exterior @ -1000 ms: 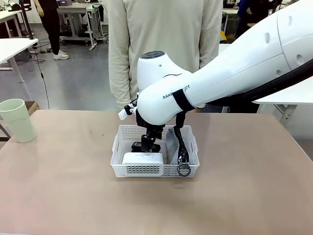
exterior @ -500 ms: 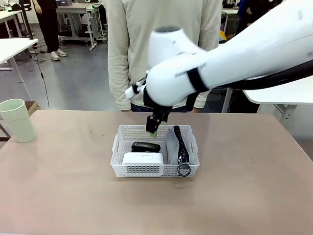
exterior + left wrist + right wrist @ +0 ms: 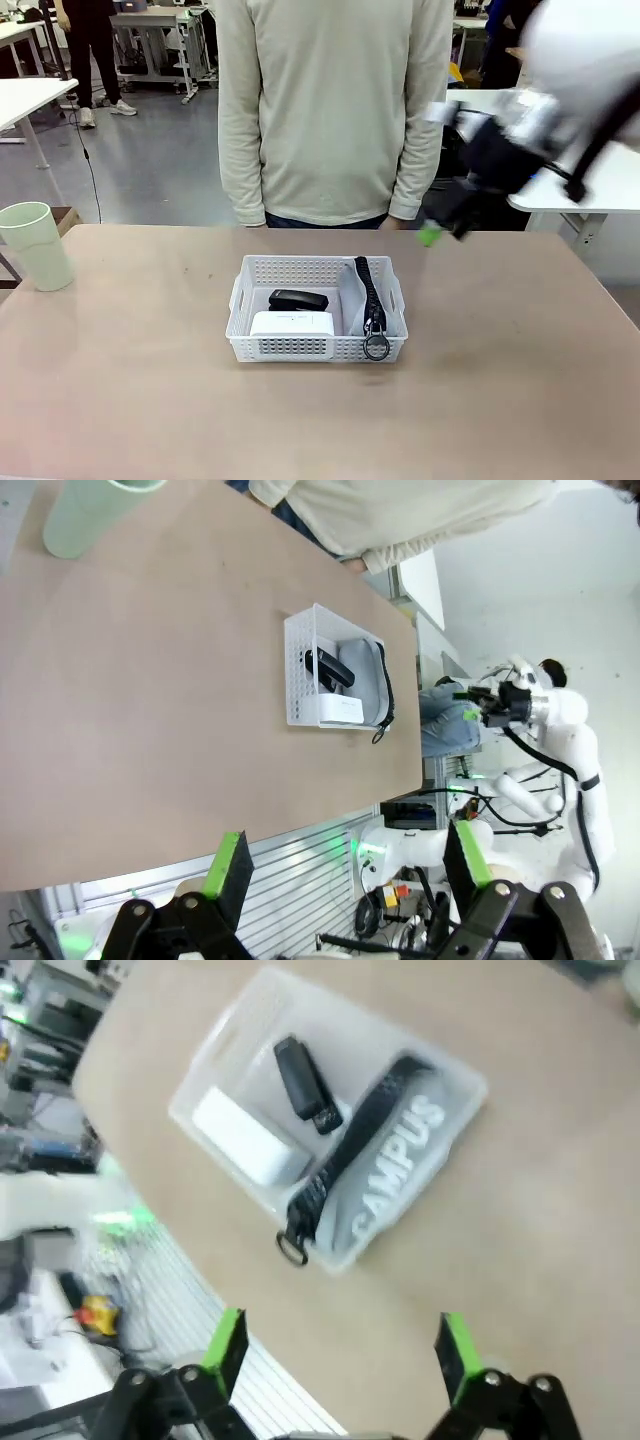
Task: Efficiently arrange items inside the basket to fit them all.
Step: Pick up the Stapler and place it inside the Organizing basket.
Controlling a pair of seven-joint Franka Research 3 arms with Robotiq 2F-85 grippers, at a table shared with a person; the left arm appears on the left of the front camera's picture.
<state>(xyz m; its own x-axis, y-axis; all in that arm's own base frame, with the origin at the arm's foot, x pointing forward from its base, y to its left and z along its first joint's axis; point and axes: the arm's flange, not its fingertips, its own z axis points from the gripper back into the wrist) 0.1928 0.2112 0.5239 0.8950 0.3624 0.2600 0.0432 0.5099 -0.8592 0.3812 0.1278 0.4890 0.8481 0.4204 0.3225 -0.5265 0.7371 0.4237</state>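
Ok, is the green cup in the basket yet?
No, the pale green cup stands on the table near its left edge, well apart from the basket.

Left hand [image 3: 350, 865], right hand [image 3: 342, 1348] — both agape

White basket [image 3: 316, 347] mid-surface, black stapler [image 3: 297, 299], white box [image 3: 291, 324] and grey pouch [image 3: 355, 312] inside, pale green cup [image 3: 36, 245] far left, blurred right gripper [image 3: 432, 232] above the surface's far right.

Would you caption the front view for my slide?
The stapler, box and pouch sit in the basket; the cup stands outside, far left.
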